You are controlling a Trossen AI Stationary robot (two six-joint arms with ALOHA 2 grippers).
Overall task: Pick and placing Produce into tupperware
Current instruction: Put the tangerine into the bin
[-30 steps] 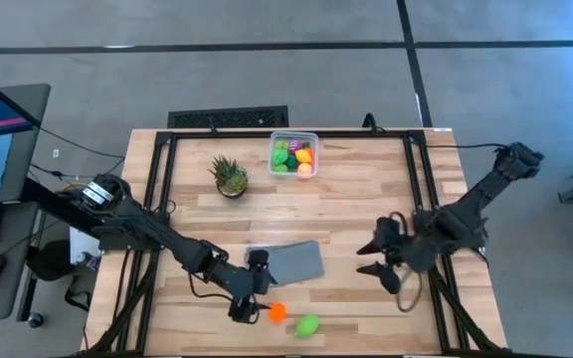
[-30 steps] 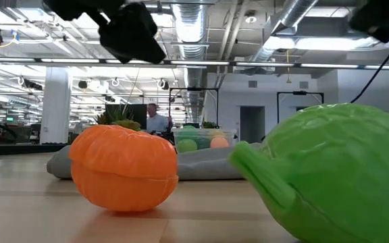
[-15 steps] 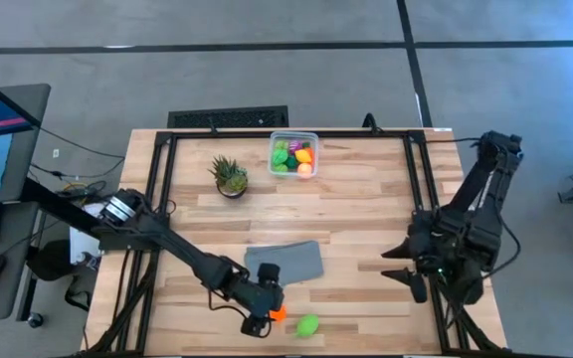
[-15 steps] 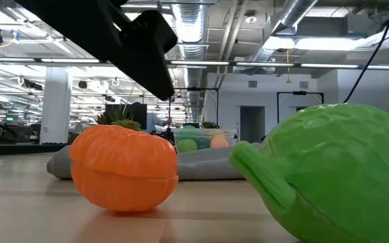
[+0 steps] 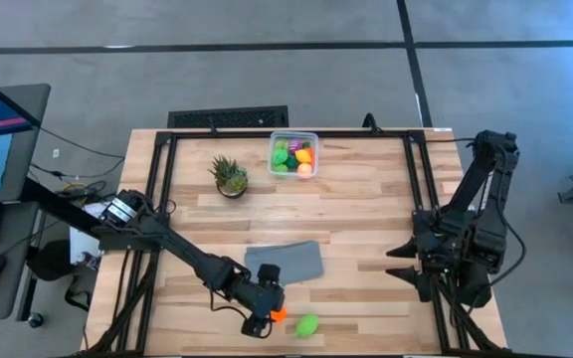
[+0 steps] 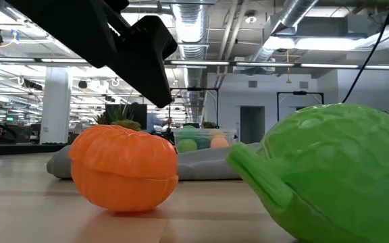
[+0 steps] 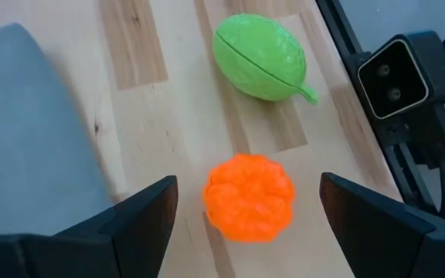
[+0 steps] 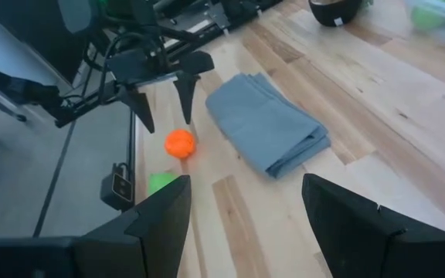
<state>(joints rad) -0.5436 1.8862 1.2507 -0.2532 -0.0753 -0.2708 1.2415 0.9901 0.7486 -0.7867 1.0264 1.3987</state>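
Note:
An orange toy fruit (image 7: 249,198) and a green one (image 7: 260,55) lie on the wood near the table's front edge. My left gripper (image 5: 266,314) hangs open just over the orange fruit (image 5: 279,314), a finger on either side of it without touching. The clear tupperware (image 5: 293,153) stands at the far edge, with several pieces of produce in it. My right gripper (image 5: 394,263) waits open over the table's right edge, holding nothing.
A folded grey cloth (image 5: 286,262) lies just beyond the orange fruit. A spiky potted plant (image 5: 229,176) stands left of the tupperware. A small camera box (image 7: 396,73) sits at the front edge beside the green fruit (image 5: 307,325). Bare wood lies between cloth and tupperware.
My left gripper has moved toward the table's near edge and down, tipping more steeply, and now hangs around the orange fruit. My right gripper has drawn back toward the table's right edge and turned about. The fruits have stayed where they were.

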